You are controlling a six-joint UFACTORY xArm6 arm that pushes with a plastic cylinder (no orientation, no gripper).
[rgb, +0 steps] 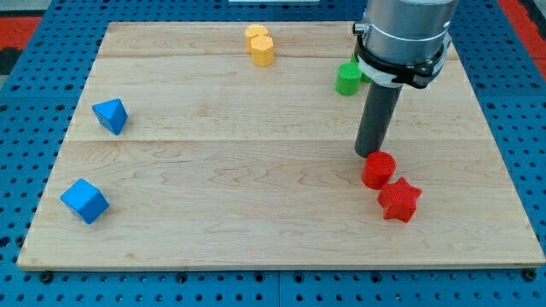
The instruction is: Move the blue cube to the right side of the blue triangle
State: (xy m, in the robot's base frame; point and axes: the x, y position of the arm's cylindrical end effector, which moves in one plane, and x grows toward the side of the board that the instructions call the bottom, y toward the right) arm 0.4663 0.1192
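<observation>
Blue cube (84,201) on wooden board (256,170), my tip (369,153) touching red cylinder (378,170), gripping nothing.

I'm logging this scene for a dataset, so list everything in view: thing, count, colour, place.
blue cube: one, blue, near the view's bottom-left corner of the board.
blue triangle: one, blue, view's left, above the cube.
yellow blocks: two, yellow, touching, view's top centre; shapes unclear.
green blocks: two, green, view's top right, partly hidden by the arm.
red cylinder: one, red, view's lower right.
red star: one, red, just below-right of the cylinder.
wooden board: one, pale wood, on a blue-and-red surface.
my tip: one, dark rod, right above the red cylinder, far from both blue blocks.
</observation>
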